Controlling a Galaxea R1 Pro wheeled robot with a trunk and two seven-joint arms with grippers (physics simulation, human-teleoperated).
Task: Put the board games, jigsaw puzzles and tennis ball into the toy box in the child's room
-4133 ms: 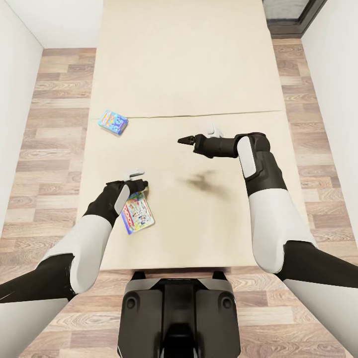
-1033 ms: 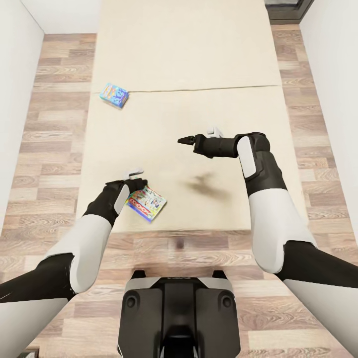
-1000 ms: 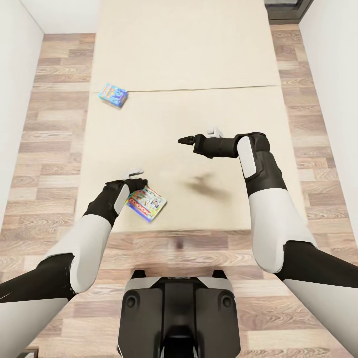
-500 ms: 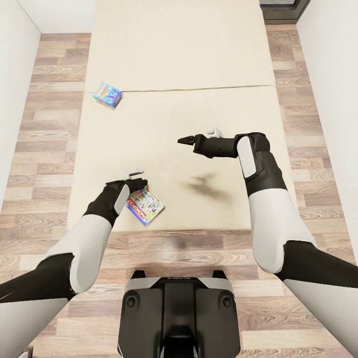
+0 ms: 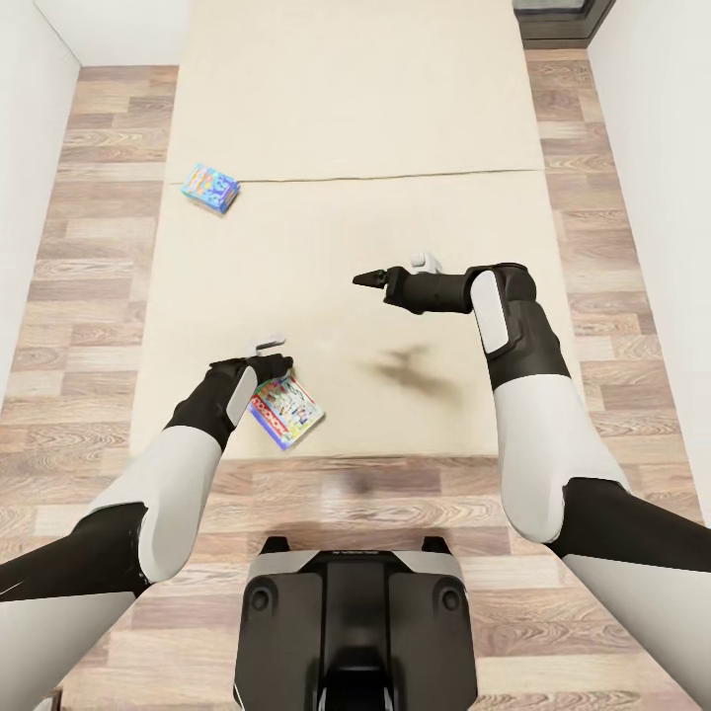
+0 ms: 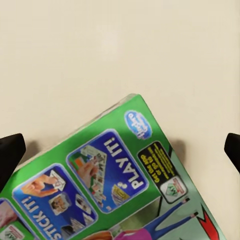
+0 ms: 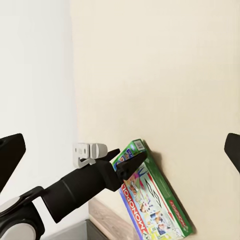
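Head view: perhaps two board games (image 5: 285,410) abed.

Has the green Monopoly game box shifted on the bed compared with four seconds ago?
Yes. The Monopoly box has turned and slid toward the foot edge of the bed, following the left gripper.

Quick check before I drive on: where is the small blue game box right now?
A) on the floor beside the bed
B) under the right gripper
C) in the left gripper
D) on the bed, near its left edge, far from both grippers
D: the blue box lies on the bed near its left edge, well away from the left gripper, which is at the green box, and from the right gripper.
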